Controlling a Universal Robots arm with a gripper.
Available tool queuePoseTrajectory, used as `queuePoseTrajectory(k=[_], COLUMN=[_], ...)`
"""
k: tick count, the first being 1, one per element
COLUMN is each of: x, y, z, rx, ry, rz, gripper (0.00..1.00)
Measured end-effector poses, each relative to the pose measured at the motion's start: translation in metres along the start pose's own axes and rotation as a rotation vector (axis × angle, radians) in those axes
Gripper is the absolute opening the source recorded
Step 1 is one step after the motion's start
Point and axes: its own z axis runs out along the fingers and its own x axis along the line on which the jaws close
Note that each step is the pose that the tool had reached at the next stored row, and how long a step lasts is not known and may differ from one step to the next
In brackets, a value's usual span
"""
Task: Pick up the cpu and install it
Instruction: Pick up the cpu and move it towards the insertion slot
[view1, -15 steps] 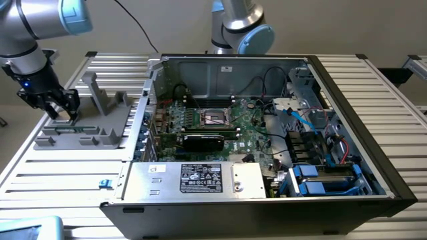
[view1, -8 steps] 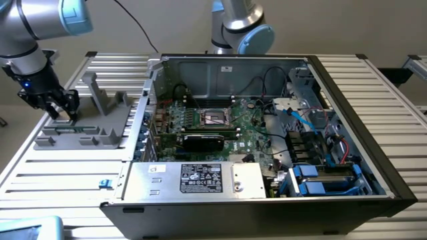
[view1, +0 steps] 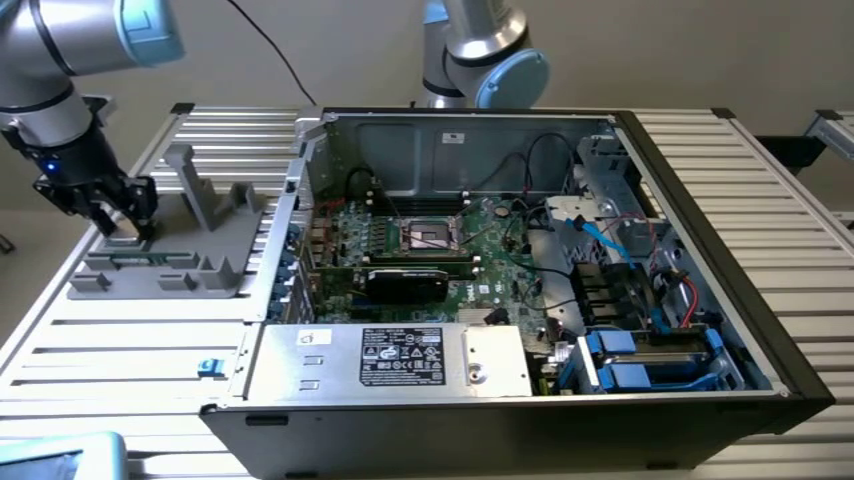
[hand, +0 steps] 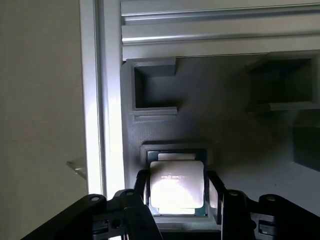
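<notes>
The small, square, silver-topped cpu (hand: 176, 187) lies in a recess of the grey plastic holder (hand: 210, 115). I see the black gripper (hand: 177, 181) closed against its two sides, at the exterior view's left, beside the open black computer case (view1: 441, 150).

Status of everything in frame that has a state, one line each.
cpu: seated flat in a recess of the gray holder, not lifted.
gripper: down over the holder, jaws closed against two opposite edges of the cpu.
gray holder: its two other recesses in the wrist view are empty.
computer case: on its side, panel off, inside exposed.
socket: no chip in it; frame latch unclear.
</notes>
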Motion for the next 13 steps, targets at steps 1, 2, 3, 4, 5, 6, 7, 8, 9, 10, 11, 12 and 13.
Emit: queuePoseTrajectory(k=[1,2,3,4,5,6,7,8,9,10,11,12,13], x=[0.000,0.000,0.000,0.000,0.001,0.001,0.001,0.001,0.001,0.001,0.000,0.000,-0.001], y=[0.0001,0.0002,0.0003,0.0004,0.0006,0.0008,0.0009,0.0010,0.0011,0.0012,0.0013,0.0015,0.0016], z=[-0.0015,-0.0034,-0.0061,-0.0098,-0.0145,-0.0189,-0.0234,-0.0280,-0.0324,-0.0370,-0.0419,-0.0464,-0.0509], rx=[-0.0003,-0.0006,-0.0008,-0.0009,-0.0009,-0.0009,-0.0009,-0.0009,-0.0009,-0.0008,-0.0009,-0.0009,-0.0008], ry=[0.0003,0.0005,0.0007,0.0011,0.0015,0.0017,0.0020,0.0023,0.0024,0.0028,0.0029,0.0029,0.0032], rz=[0.000,0.000,0.000,0.000,0.000,0.000,0.000,0.000,0.000,0.000,0.000,0.000,0.000], gripper=[0.55,0.55,0.55,0.55,0.55,0.55,0.55,0.55,0.55,0.55,0.55,0.55,0.55])
